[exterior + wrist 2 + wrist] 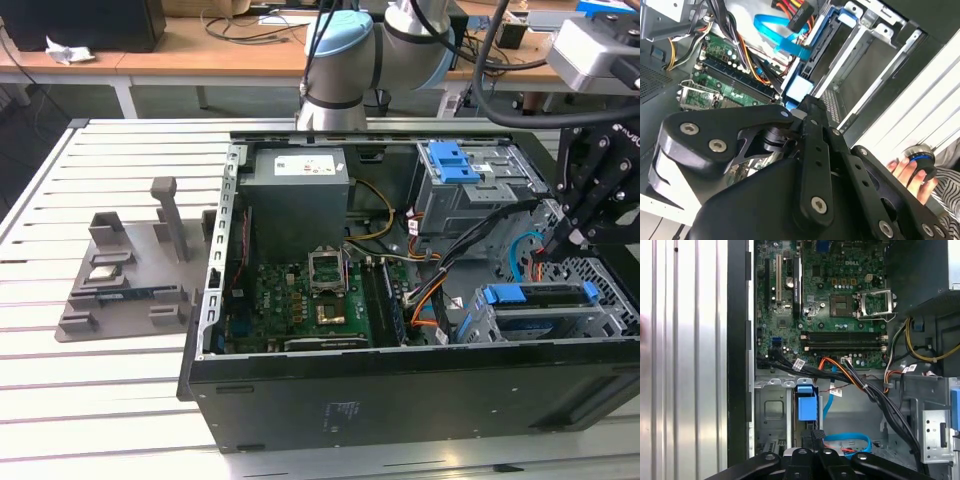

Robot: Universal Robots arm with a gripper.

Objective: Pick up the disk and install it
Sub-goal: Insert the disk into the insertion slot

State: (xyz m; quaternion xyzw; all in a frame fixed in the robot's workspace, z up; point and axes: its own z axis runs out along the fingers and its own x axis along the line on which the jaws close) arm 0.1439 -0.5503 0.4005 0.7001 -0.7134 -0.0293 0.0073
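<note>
Pincer (568, 237) hangs over the drive end of the open computer case (400, 395), at the exterior view's right; its fingers look drawn together, gripping nothing visible. The disk (540, 305) sits in the bay just beside it, blue carrier frame showing. Case rests on a white slatted surface (110, 400), grey fixture tray (125, 285) alongside. Wooden benches (200, 58) with cables stand behind.
</note>
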